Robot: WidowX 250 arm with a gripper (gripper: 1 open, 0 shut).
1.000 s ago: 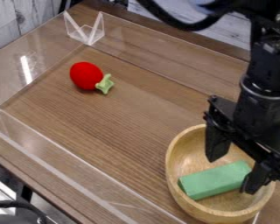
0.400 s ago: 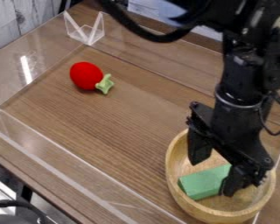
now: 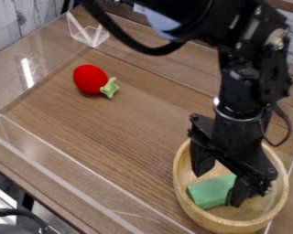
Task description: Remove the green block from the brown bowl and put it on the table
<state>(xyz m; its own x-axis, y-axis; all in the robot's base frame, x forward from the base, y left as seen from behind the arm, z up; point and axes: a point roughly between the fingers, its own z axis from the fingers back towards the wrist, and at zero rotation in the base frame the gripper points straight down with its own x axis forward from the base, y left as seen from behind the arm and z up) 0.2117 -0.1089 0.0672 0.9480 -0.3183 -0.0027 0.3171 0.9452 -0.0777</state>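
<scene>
- The gripper [image 3: 227,179] hung at the lower right of the frame, pointing straight down into the brown bowl [image 3: 183,175], its two black fingers [image 3: 203,157] spread wide apart with nothing clamped between them.
- The green block [image 3: 211,193] lay flat inside the bowl, toward its lower part, partly hidden behind the fingers; whether either finger touched it could not be told.
- The bowl sat on the table [image 3: 124,137] at the lower right corner, close to the near edge.
- A red toy [image 3: 91,79] with a small green leaf [image 3: 111,89] rested on the wood at the upper left, well apart from the bowl.
- Clear acrylic walls [image 3: 45,174] edged the tabletop along the left and near sides.
</scene>
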